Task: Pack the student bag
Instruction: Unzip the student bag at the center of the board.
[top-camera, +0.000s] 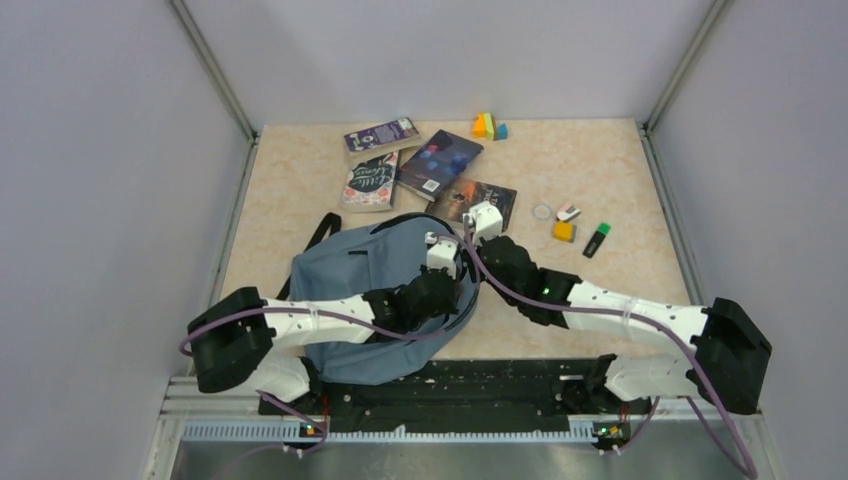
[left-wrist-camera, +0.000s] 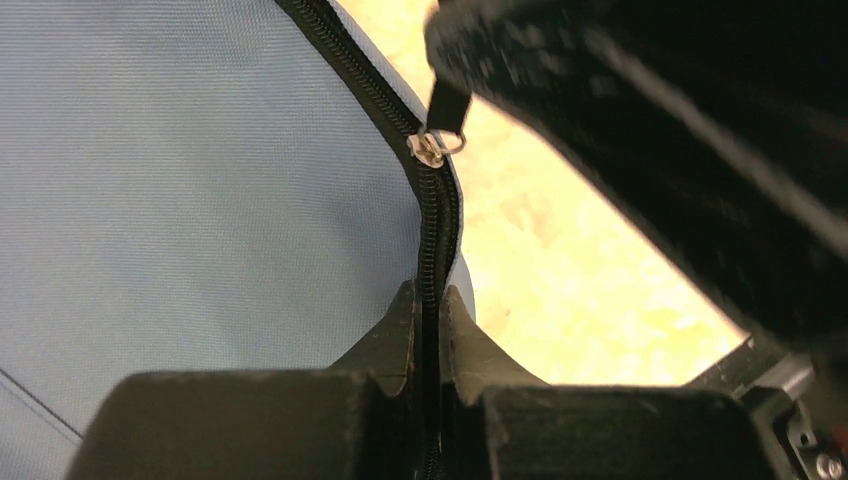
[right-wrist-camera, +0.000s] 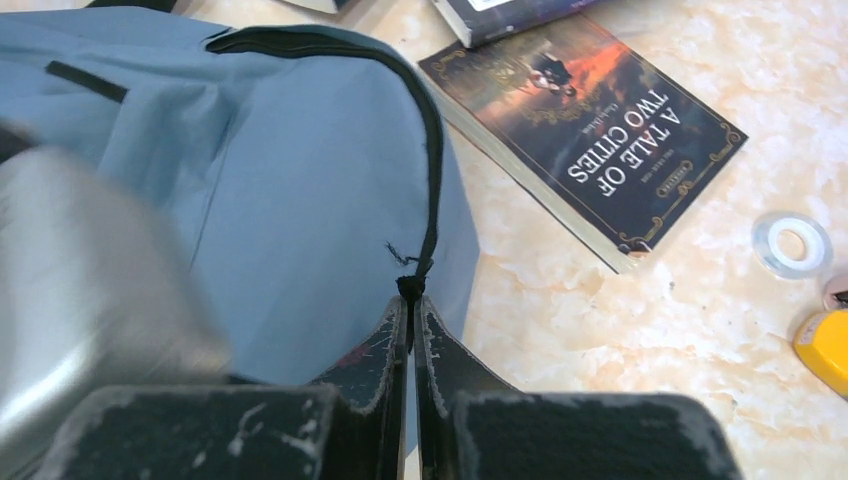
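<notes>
The student bag (top-camera: 345, 290) is lying flat on the near left-centre part of the tabletop (top-camera: 610, 165), between the two arms. The left pincer (left-wrist-camera: 430, 305) is clenching the bag's dark zipper (left-wrist-camera: 436, 215) track, with its fingers pressing together on either side of it. Just beyond, the right pincer (right-wrist-camera: 411, 300) is gripping the black pull tab (left-wrist-camera: 447, 103) hanging from the zipper's metal slider (left-wrist-camera: 430, 150). Further right, a paperback (right-wrist-camera: 600, 130) is lying face up beside the bag, and a clear tape ring (right-wrist-camera: 792, 243) is sitting near it.
</notes>
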